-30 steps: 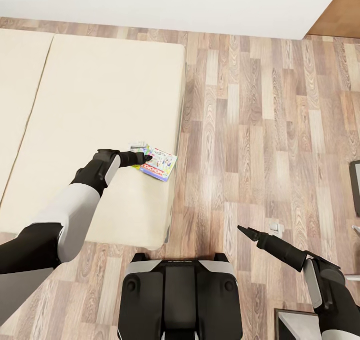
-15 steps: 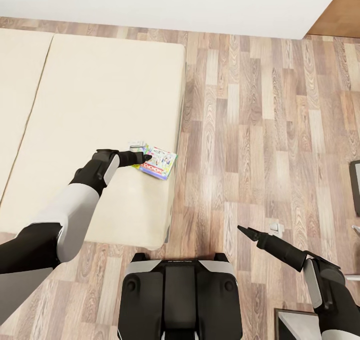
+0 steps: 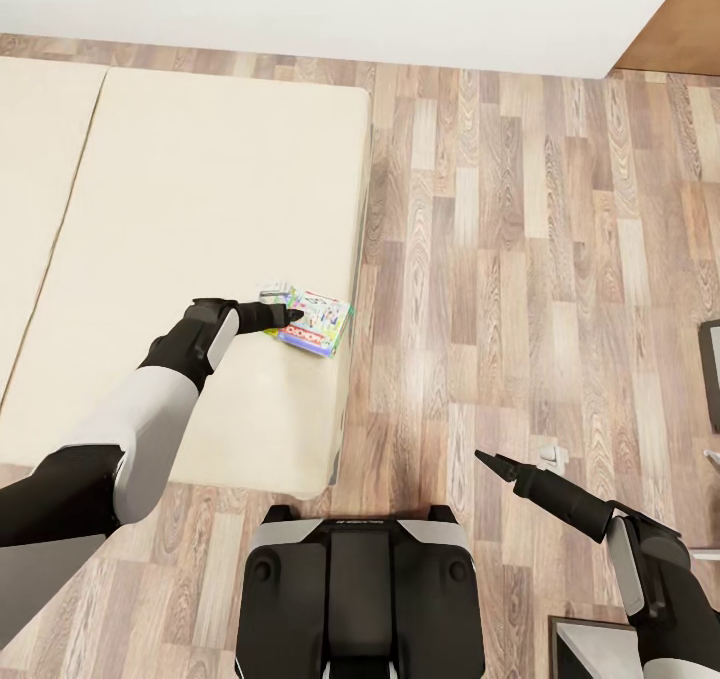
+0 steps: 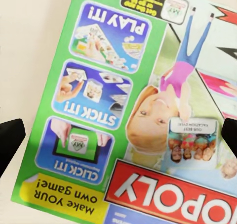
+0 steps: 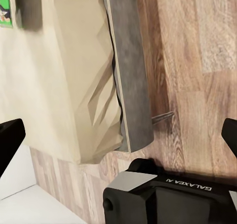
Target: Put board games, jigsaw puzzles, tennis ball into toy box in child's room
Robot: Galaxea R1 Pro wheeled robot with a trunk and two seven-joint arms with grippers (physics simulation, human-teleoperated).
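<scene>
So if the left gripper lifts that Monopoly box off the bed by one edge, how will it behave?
The Monopoly box looks flat and rigid, so probably stiff, not floppy. Its glossy printed lid may be slippery, and held by one edge it could tilt. It lies on the soft mattress, which may yield under the left gripper.

We are in a home bedroom: a beige-mattressed bed [image 3: 190, 239] at ten o'clock, wood-plank floor [image 3: 520, 259], white wall [image 3: 350, 4] at twelve.

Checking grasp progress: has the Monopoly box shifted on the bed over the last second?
Yes, slightly: the Monopoly box has tilted a little against the mattress edge, with the left gripper on it.
</scene>
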